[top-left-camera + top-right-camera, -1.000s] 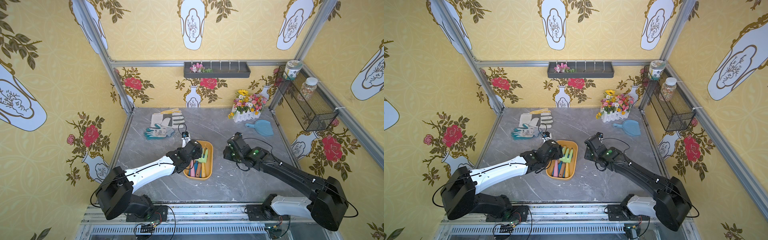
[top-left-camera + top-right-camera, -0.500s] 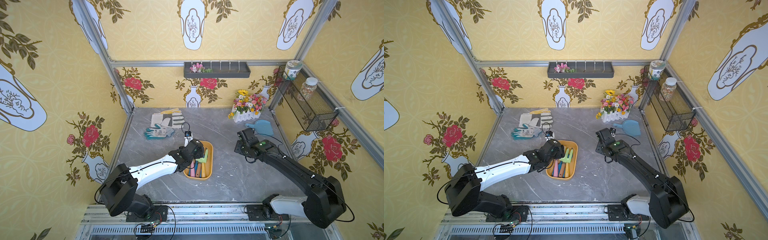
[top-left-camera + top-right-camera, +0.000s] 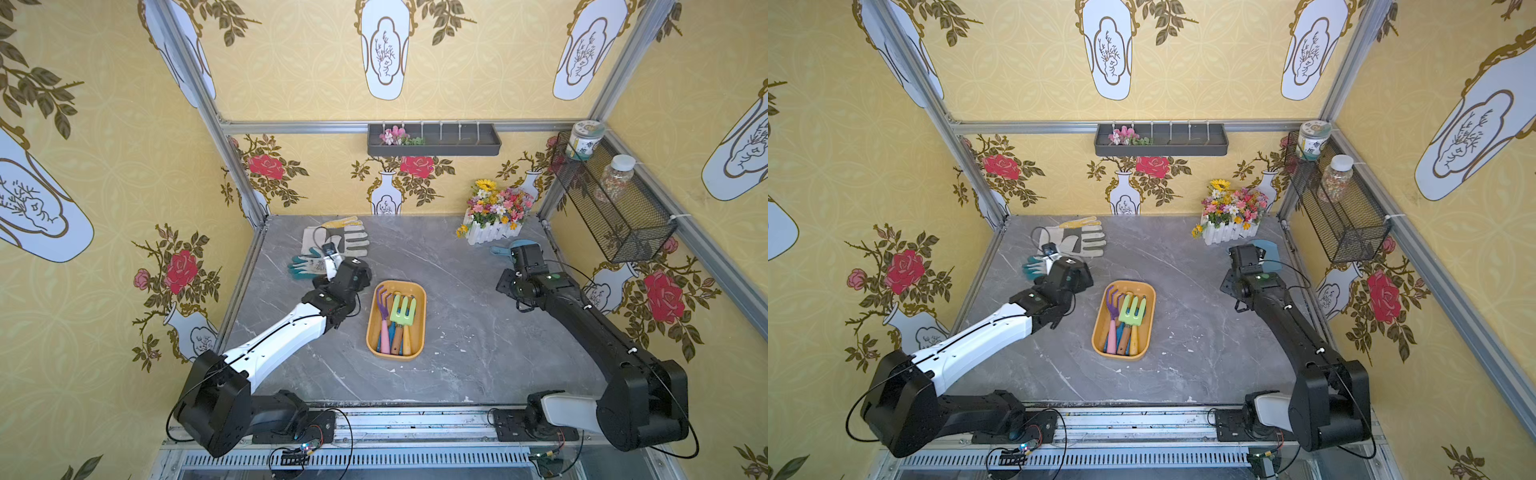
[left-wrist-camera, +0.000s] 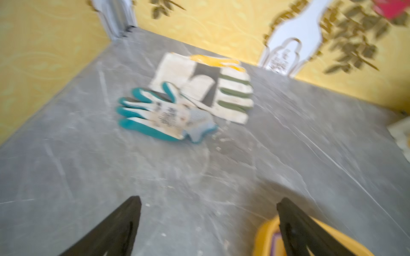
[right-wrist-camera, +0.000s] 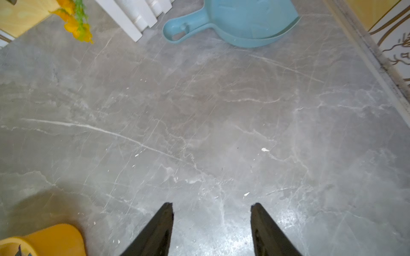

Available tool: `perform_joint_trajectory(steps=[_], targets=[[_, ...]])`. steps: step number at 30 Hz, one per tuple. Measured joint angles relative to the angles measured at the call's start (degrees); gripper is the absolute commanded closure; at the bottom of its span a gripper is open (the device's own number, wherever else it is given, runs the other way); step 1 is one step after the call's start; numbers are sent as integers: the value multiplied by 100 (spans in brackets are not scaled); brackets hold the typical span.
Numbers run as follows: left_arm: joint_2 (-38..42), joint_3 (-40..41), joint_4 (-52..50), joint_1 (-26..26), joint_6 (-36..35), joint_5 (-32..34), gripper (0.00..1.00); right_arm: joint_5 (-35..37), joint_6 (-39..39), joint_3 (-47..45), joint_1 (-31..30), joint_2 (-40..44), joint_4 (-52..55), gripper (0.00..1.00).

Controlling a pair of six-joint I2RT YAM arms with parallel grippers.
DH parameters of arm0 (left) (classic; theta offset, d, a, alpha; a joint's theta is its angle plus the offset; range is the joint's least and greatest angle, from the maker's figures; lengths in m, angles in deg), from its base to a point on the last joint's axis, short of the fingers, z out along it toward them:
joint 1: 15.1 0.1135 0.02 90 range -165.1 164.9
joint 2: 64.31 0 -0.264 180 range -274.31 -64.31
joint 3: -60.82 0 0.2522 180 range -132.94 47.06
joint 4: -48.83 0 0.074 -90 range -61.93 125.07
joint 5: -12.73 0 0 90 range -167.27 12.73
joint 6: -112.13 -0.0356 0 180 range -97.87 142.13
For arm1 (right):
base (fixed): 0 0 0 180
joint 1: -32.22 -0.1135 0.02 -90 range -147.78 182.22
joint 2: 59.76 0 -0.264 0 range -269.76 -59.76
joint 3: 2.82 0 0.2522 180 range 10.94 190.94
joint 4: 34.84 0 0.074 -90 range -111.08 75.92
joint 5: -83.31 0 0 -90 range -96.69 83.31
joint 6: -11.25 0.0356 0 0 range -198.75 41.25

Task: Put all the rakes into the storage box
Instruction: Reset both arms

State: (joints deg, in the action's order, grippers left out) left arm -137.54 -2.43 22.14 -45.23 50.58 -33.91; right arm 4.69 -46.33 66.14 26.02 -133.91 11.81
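My left wrist view is smeared with blur. The teal-and-white glove and the leather work glove behind it read as shapes only, and the print on them is illegible. The storage box is cut off at that frame's edge. Only a yellow-orange curve of rim shows, partly behind one of my fingers, with a sliver of purple inside that I cannot name from there. My right wrist view catches one rounded corner of the storage box, and something dark inside it is too cropped to identify. In both top views my fingers are hidden under the wrist housings, and my right wrist covers part of the blue dustpan.

The rake has purple curved tines on a pink handle. It lies inside the storage box along its left wall, tines toward the far end. Beside it are green pronged tools, whose overlapping handles I cannot count with certainty.

My left gripper is spread wide with nothing between the jaws. It sits over bare tabletop just off the box's far left corner, clear of the rake. My right gripper is also parted and empty, well to the right of the box and toward its far end.
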Motion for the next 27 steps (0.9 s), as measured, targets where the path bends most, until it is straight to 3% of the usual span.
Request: perform_joint_trajectory(steps=[1,4,9,13,22,27], targets=[[177,153,96,289,-39,17,0,68,-103,-74,52,24,-160,3],[654,901,719,802,-439,273,0,251,-514,-551,81,136,-767,3],[957,2247,2135,1034,-1799,815,0,439,-1235,-1207,103,79,-1646,3],[1012,2793,3154,1327,-2341,960,0,544,-1655,-1746,105,-28,-2590,3],[802,3816,4983,2085,-1801,907,0,304,-2653,-2686,168,-1029,-5049,3],[490,3926,5753,2118,-1836,651,0,-219,-2990,-3729,358,-627,-6655,3]])
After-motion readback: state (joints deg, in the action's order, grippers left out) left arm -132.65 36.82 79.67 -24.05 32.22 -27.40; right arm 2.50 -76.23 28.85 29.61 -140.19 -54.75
